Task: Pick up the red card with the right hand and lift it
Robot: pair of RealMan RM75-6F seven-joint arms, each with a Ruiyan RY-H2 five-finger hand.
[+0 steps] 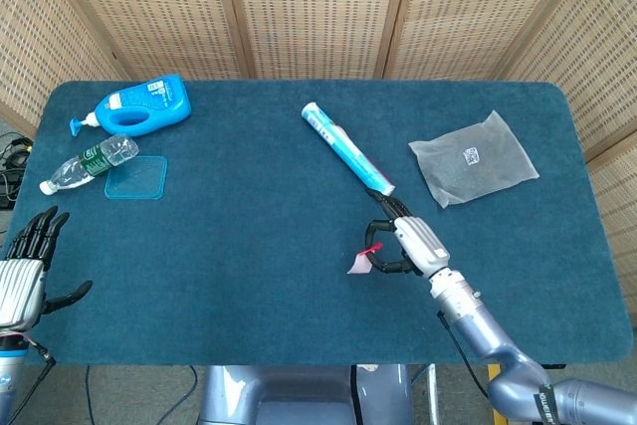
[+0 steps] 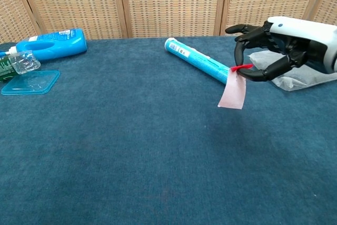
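Note:
The red card hangs in the air above the blue table, its pale face toward the chest camera and its red edge at the top. My right hand pinches its upper corner between thumb and a finger. In the head view the card shows just left of the right hand, over the table's right middle. My left hand stays at the table's near left edge, fingers spread, holding nothing.
A blue tube lies diagonally behind the right hand. A clear plastic bag rests at the far right. At the far left are a blue detergent bottle, a water bottle and a clear blue lid.

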